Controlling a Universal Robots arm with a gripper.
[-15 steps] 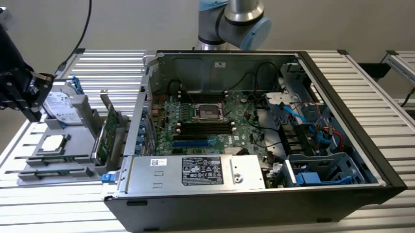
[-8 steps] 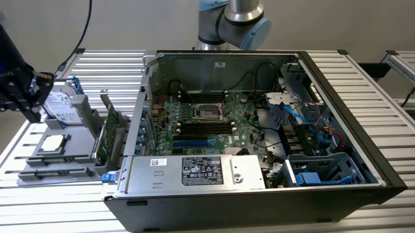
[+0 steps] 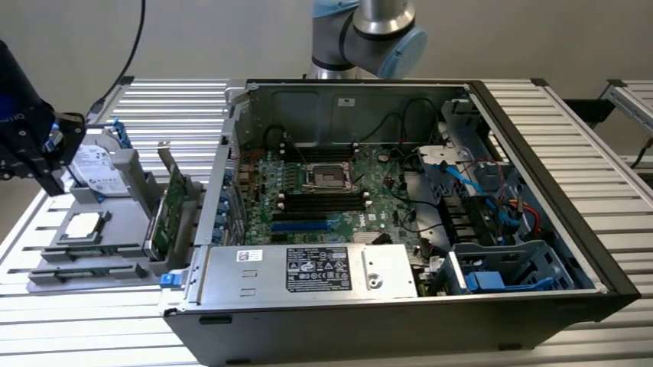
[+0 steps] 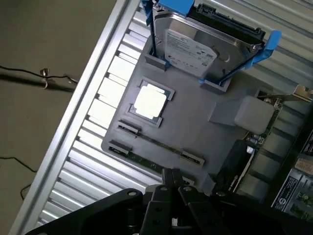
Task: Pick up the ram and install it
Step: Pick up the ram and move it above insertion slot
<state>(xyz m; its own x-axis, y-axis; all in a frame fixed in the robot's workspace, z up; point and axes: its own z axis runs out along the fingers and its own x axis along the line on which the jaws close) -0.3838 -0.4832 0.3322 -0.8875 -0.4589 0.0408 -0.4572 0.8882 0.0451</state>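
The ram (image 4: 156,143) is a thin, narrow green stick. It stands on edge in a slot of the grey tray (image 4: 195,132), held between small clips at its two ends. It lies outside the case (image 3: 551,153), well apart from the motherboard (image 3: 306,172).

The fingers are black, angular metal, drawn together with nothing between them. The gripper (image 4: 172,177) hangs over the tray's edge, near the ram but not touching it. In the exterior view the gripper (image 3: 49,180) is at the far left, above the tray (image 3: 118,222).

The tray is matte moulded plastic with recesses cut to shape:
- A second stick (image 4: 132,155) sits edge-up in a slot just beside the ram, closer to the tray's rim.
- A square CPU (image 4: 150,102) with a bright silver lid lies flat in a square pocket.
- A hard drive (image 4: 195,46), smooth metal with a white label, leans in blue plastic rails between two grey posts.
- A green card (image 3: 168,206) with a metal bracket stands upright at the side next to the case.

The case is a dark sheet-metal box lying open. It holds the green motherboard with its long black slots (image 3: 321,201), loose cables and a labelled silver power supply (image 3: 306,269).

Everything rests on a ribbed aluminium surface (image 3: 571,107).
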